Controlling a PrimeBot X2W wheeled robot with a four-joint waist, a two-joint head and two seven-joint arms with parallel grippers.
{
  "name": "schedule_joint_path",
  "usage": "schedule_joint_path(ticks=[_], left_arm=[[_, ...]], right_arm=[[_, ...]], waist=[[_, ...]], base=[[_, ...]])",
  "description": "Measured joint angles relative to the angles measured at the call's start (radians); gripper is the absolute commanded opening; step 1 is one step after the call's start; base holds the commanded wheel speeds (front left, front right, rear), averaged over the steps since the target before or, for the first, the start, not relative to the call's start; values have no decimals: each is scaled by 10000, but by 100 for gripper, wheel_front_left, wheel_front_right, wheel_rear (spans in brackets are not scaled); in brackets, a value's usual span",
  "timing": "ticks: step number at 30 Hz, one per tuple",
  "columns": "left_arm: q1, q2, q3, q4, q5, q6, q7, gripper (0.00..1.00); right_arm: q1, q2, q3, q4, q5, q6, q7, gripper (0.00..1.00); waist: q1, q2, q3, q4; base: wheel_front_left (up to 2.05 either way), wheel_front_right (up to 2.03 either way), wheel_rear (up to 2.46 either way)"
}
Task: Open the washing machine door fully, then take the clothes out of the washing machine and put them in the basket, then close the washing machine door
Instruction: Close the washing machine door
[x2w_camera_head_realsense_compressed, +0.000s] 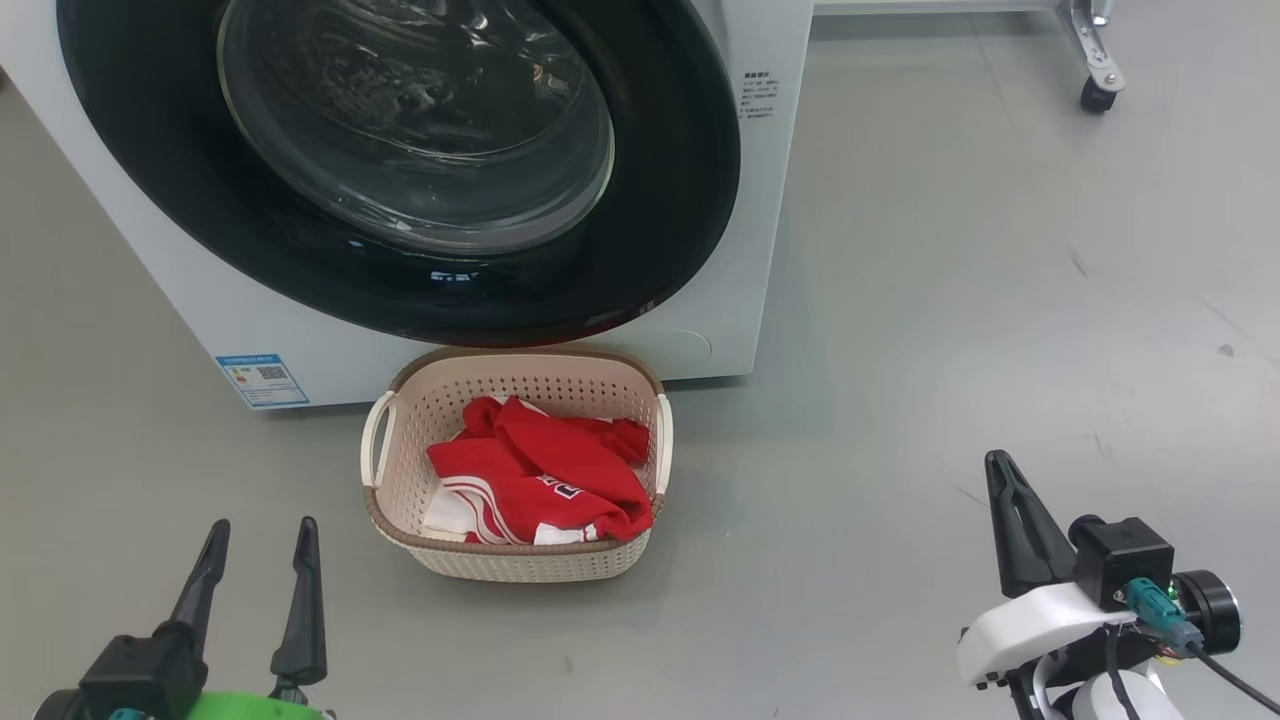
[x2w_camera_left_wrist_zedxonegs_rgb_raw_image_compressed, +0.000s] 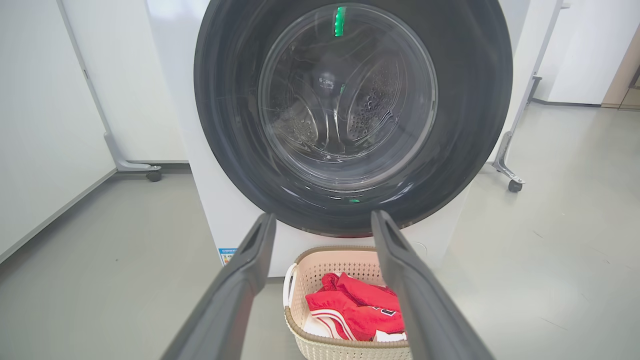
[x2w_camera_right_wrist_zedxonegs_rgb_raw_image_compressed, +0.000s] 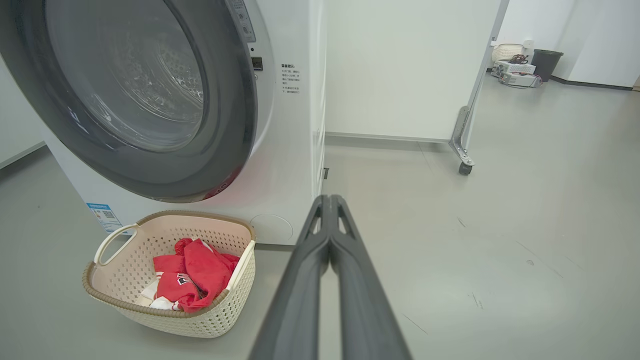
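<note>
In the head view, the washing machine door stands a little off the front of the washing machine, so it isn't fully shut. The basket sits on the floor right under the door, close to the machine. That is a handy spot, because things pulled out only have a short way to go. The clothes lie in a heap inside it, red with white stripes. The left gripper is low on the left, with its two fingers spread and nothing between them. The right gripper is low on the right, well apart from the basket.

The left wrist view looks between the spread fingers straight at the door. Through the glass I see the shiny drum with its little holes, and no cloth that I can spot.

In the right wrist view, the two fingers are pressed together on nothing. They point at the bare floor beside the machine's corner. I think the door still has to be pushed shut, and both arms hang back so they bump nothing.
</note>
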Motion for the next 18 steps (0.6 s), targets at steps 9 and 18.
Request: schedule_joint_path(ticks=[9,18], left_arm=[[-175,-184,-261,-52,157,-2,-2,100],[-456,-336,-502,-31,240,-19,-88,100]], right_arm=[[-221,-351,-161,-151,-115,0,178,0],[-1272,-882,-288,-127,-247,140,552,0]], waist=[[1,0,282,426],[0,0,549,1085]], base=[[0,0,0],[0,0,0]])
